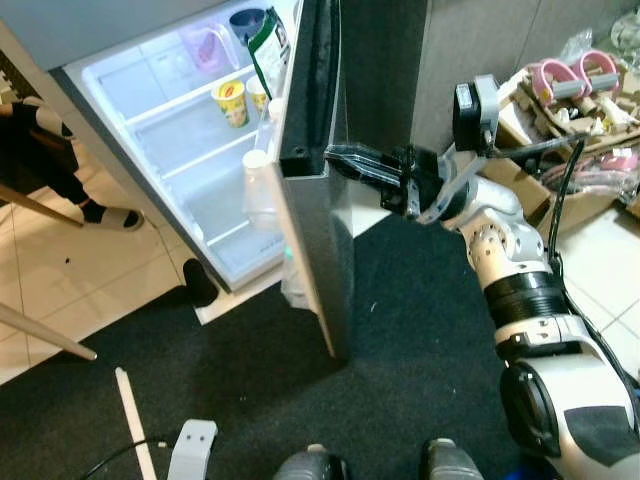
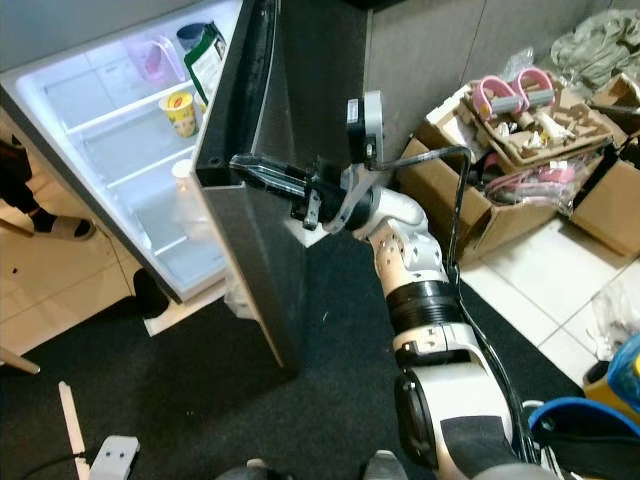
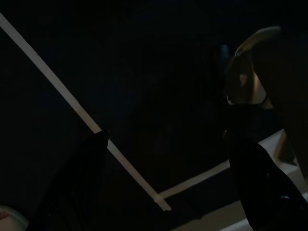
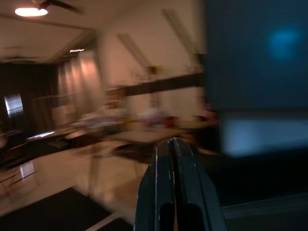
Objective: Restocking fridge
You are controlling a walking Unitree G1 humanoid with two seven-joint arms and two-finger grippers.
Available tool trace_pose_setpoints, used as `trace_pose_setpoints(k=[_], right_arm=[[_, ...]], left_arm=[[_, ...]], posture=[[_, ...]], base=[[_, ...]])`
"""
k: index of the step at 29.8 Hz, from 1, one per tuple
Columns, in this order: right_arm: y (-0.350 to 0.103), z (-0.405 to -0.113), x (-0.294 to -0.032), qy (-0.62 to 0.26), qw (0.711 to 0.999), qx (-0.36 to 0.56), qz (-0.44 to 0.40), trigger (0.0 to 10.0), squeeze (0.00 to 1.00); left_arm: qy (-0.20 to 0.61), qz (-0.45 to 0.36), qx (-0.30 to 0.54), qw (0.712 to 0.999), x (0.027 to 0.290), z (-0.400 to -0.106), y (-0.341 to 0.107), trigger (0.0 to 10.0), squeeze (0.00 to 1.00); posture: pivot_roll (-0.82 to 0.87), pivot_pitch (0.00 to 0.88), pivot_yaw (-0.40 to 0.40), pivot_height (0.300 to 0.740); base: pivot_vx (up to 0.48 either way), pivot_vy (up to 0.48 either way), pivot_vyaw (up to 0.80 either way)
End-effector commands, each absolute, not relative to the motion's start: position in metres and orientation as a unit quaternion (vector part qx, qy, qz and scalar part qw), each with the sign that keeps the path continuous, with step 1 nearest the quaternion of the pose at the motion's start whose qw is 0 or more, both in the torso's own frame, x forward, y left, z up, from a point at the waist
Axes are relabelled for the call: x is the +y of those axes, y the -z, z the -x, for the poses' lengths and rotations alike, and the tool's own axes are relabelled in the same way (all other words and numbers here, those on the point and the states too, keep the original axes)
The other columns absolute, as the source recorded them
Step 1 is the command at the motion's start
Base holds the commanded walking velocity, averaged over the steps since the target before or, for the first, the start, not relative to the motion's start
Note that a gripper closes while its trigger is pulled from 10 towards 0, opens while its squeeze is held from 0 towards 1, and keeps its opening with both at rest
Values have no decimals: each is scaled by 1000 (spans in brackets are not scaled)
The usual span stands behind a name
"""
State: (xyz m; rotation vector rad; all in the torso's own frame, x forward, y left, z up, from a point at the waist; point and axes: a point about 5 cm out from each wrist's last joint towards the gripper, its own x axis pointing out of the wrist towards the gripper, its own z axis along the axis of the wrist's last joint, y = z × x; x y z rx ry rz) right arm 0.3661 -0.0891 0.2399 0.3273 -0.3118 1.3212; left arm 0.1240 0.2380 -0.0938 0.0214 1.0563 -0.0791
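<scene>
The fridge (image 1: 190,150) stands open and lit. On its shelves sit a yellow cup (image 1: 232,102), a green-and-white bag (image 1: 268,45) and a purple container (image 1: 205,45). A clear bottle (image 1: 258,185) stands in the door rack. The grey fridge door (image 1: 315,200) swings out toward me. My right gripper (image 1: 335,155) is shut with nothing in it. Its black fingers (image 4: 172,183) lie flat against the door's outer edge near the top. My left gripper (image 3: 166,136) hangs low over the dark mat, its fingers apart in a very dark view.
A person's foot in a sock and sandal (image 1: 110,215) rests left of the fridge, near wooden chair legs (image 1: 45,330). Cardboard boxes (image 2: 520,130) full of clutter crowd the right side. A black mat (image 1: 250,390) with a white strip (image 1: 133,420) covers the floor before me.
</scene>
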Motion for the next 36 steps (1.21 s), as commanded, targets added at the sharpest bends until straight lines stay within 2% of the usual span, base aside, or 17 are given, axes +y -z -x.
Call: trace_pose_setpoints(k=[1,2,3,4,6,7,8,9,10,11,12,15,21,22,30,36], right_arm=[[-230,-370,-90,-583,787,-132,-154,10000,0],[-224,-372,-93,-564,801,-127,-156,10000,0],[-200,-378,-104,-499,847,-87,-159,10000,0],[-200,-378,-104,-499,847,-87,-159,10000,0],[-150,-375,-125,-391,906,0,-164,10000,0],[-150,-375,-125,-391,906,0,-164,10000,0],[-125,-368,-137,-339,923,40,-180,10000,0],[-107,-361,-145,-303,930,71,-194,10000,0],[-107,-361,-145,-303,930,71,-194,10000,0],[-84,-351,-155,-260,939,111,-198,10000,0],[-84,-351,-155,-260,939,111,-198,10000,0],[-17,-307,-186,-130,944,227,-201,10000,0],[12,-279,-199,-74,936,285,-193,10000,0],[28,-260,-206,-44,927,321,-188,10000,0],[55,-222,-220,17,905,399,-148,10000,0],[61,-213,-223,23,899,417,-133,10000,0]], left_arm=[[39,-8,519,854,234,-116,98,10000,0],[38,-8,518,854,233,-117,98,10000,0],[38,-7,517,855,232,-119,98,10000,0],[38,-7,517,855,232,-119,98,10000,0],[33,-5,514,857,229,-122,98,10000,0],[33,-5,514,857,229,-122,98,10000,0],[27,-5,511,859,229,-123,97,10000,0],[20,-5,509,861,230,-124,97,10000,0],[20,-5,509,861,230,-124,97,10000,0],[12,-6,506,863,232,-126,96,10000,0],[12,-6,506,863,232,-126,96,10000,0],[-23,-9,491,871,241,-132,92,10000,0],[-45,-10,483,875,247,-136,89,10000,0],[-56,-11,481,875,249,-137,88,10000,0],[-67,-20,493,867,245,-132,92,10000,0],[-72,-5,493,867,243,-131,93,10000,0]], posture=[[-27,96,78,740],[-27,95,77,740],[-28,84,74,740],[-28,84,74,740],[-23,70,63,740],[-23,70,63,740],[-21,66,57,740],[-21,64,57,740],[-21,64,57,740],[-18,58,52,740],[-18,58,52,740],[-16,49,48,740],[-17,48,45,740],[-25,40,46,740],[-37,29,40,740],[-41,25,36,740]], base=[[0,0,0],[0,0,0],[0,0,0],[0,0,0],[0,0,0],[0,0,0],[0,0,0],[0,0,0],[0,0,0],[0,0,0],[0,0,0],[0,0,204],[0,0,698],[0,0,712],[0,0,713],[0,0,715]])
